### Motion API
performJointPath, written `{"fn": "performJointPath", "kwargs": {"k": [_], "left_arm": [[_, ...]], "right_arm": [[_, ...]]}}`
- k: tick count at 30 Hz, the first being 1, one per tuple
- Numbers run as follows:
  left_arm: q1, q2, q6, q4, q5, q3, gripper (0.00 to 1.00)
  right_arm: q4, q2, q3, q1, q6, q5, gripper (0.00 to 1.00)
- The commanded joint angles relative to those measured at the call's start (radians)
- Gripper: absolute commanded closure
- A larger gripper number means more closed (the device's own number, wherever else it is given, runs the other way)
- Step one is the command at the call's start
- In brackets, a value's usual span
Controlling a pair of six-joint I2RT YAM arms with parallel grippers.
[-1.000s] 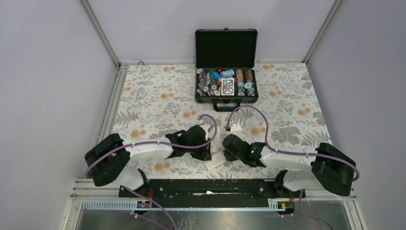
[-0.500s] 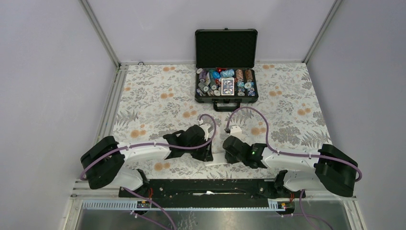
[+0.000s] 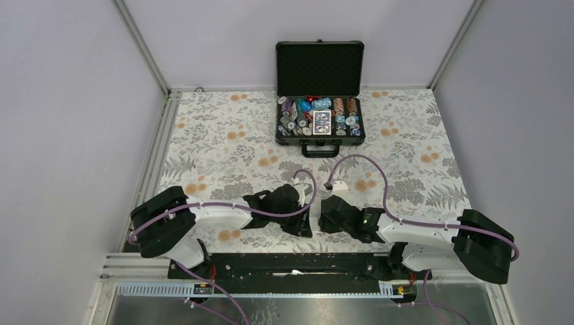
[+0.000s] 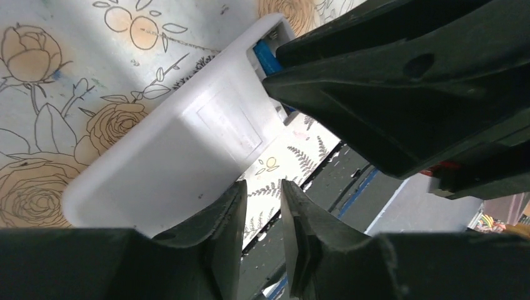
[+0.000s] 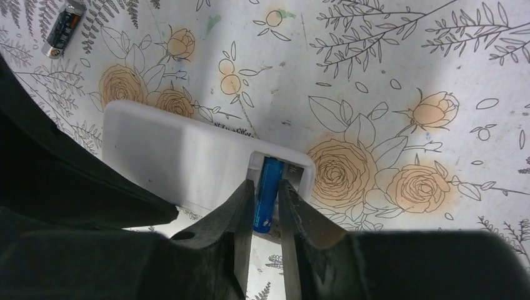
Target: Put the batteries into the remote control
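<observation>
On your left side, the left gripper (image 4: 262,194) keeps its fingers a little apart, just beside the long edge of the remote control (image 4: 169,162). It does not pinch the remote. The remote control is between the two grippers over the flowered cloth (image 5: 375,62), plain back up, its battery compartment open at the end towards the right arm. There the right gripper (image 5: 265,185) grasps the blue battery (image 5: 269,172), whose upper end sits in the compartment. The dark battery (image 5: 64,28) lies on the cloth, apart from the remote.
</observation>
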Motion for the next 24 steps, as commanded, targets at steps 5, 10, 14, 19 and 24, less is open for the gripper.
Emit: {"fn": "performJointPath", "kwargs": {"k": [5, 10, 14, 19, 24], "left_arm": [[-0.005, 0.045, -0.006, 0.042, -0.054, -0.032, 0.69], [-0.005, 0.058, -0.006, 0.05, -0.056, -0.03, 0.7], [-0.005, 0.063, -0.006, 0.056, -0.053, -0.029, 0.71], [-0.005, 0.064, -0.006, 0.058, -0.053, -0.032, 0.71], [-0.005, 0.069, -0.008, 0.057, -0.054, -0.027, 0.72]], "right_arm": [[-0.132, -0.043, -0.093, 0.024, 0.086, -0.086, 0.77], [-0.116, -0.058, -0.115, 0.024, 0.112, -0.089, 0.82], [-0.068, -0.087, -0.151, 0.024, 0.145, -0.095, 0.93], [-0.068, -0.168, -0.164, 0.024, 0.16, -0.076, 1.0], [-0.153, -0.28, -0.143, 0.023, 0.16, -0.016, 1.0]]}}
